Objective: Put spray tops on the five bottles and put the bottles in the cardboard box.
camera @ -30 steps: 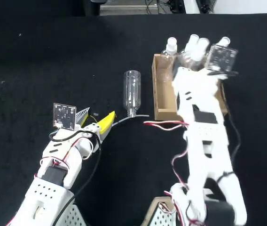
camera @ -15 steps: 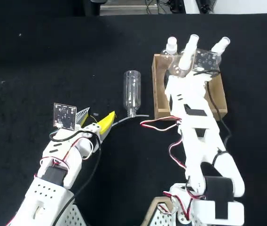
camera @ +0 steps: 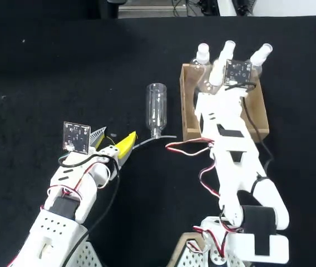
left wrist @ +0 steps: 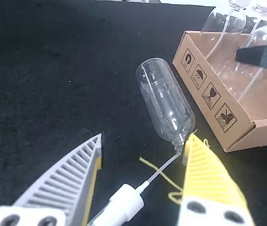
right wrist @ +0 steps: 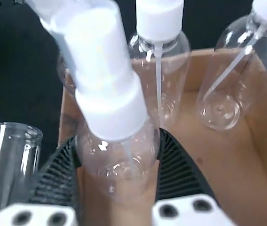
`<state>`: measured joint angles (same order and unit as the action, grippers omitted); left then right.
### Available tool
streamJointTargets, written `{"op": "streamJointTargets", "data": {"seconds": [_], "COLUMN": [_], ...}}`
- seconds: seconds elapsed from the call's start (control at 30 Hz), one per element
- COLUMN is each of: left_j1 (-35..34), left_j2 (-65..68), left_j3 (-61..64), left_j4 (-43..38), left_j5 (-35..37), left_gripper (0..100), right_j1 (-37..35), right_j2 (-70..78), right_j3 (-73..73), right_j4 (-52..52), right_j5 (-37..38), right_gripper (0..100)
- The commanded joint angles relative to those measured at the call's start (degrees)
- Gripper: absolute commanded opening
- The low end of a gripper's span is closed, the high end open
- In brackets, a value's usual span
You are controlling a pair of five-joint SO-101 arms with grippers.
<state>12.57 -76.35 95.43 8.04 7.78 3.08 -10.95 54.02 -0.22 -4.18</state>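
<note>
Over the cardboard box (camera: 187, 114), right arm (camera: 231, 147) outstretched, bottle (right wrist: 117, 160) between jaws.

Spray top (left wrist: 122, 201) inside spread claw (left wrist: 145, 137)

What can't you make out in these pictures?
High view: the right arm covers most of the box, so the bottles inside cannot be counted.
Right wrist view: the right tool grips the held bottle; seen from above, whether its base touches the box floor cannot be told.
Left wrist view: the loose spray top between the open fingers of the left tool is cut off by the bottom edge.
</note>
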Motion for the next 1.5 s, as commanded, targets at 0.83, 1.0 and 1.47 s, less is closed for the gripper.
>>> {"op": "streamJointTargets", "data": {"seconds": [0.83,1.0,1.47], "left_j1": [-0.13,-0.13,-0.13], "left_j2": [-0.97,-0.97,-0.88], "left_j3": [-0.22,-0.22,-0.22], "left_j4": [-1.49,-1.49,-1.49], "left_j5": [-0.53,-0.53,-0.53], "left_gripper": [27,27,27], "right_j1": [-1.76,-3.25,-6.33], "right_j2": [-0.40,-0.40,-0.57], "right_j3": [1.54,1.98,3.47], "right_j4": [-1.67,-1.23,-1.32], "right_j5": [0.88,0.88,0.88], "right_gripper": [2.7,18.8,26.5]}}
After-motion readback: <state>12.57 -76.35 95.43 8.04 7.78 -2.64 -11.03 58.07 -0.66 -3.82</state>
